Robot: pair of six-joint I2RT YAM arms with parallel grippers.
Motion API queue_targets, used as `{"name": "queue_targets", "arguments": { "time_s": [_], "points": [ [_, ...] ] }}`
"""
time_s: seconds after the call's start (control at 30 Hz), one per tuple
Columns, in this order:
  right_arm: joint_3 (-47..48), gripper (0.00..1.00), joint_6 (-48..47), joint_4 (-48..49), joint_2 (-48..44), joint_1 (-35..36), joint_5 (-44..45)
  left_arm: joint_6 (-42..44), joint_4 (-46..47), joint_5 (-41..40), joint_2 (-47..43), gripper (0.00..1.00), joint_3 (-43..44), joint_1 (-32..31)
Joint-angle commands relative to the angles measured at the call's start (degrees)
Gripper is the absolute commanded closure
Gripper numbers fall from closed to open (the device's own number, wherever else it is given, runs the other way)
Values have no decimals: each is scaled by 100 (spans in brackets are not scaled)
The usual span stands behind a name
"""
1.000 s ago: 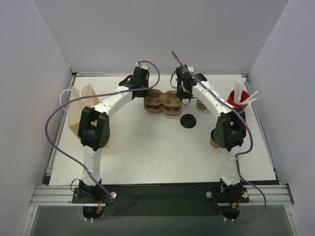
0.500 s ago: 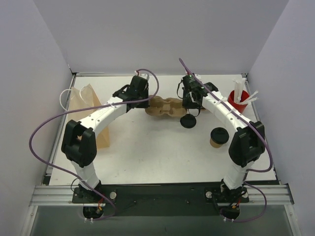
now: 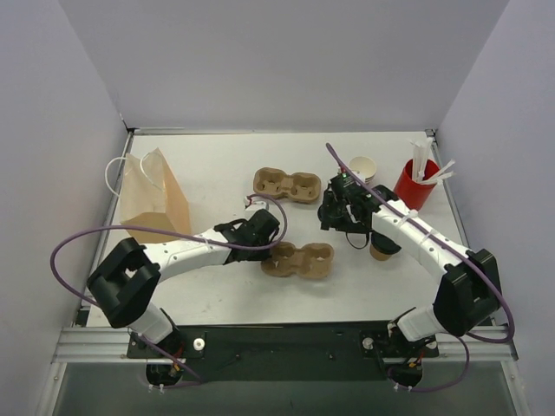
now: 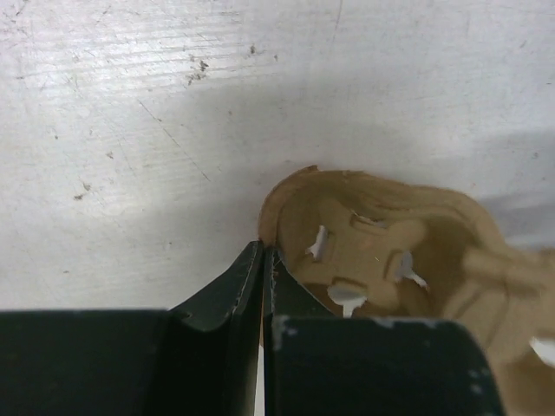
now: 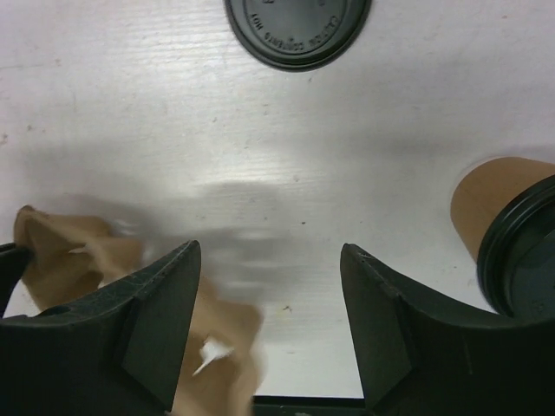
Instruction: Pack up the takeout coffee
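Left arm stretched low, right arm bent
Left gripper (image 4: 263, 253) pinches the near cup carrier (image 3: 299, 260) at its nine o'clock end; right gripper (image 5: 270, 251) gapes wide; takeout coffee (image 3: 362, 166) stands at its one o'clock.

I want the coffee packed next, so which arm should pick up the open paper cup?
Right. The right gripper is open and empty, with the open paper cup close beyond it. The left gripper is shut on the cup carrier at its edge.
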Motion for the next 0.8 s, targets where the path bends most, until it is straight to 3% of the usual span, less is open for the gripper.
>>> {"name": "queue_targets", "arguments": {
  "time_s": [0.0,0.33,0.77],
  "points": [
    [-5,39,495,-19,-324,453,111,-749,496,-545,-502,86,-119,-211],
    [-101,41,1602,-310,-439,1200,147,-663,242,-624,-1003,55,274,-203],
    [-199,42,1912,349,554,1667,182,638,-777,-159,-1671,51,1382,596]
  ]
}}
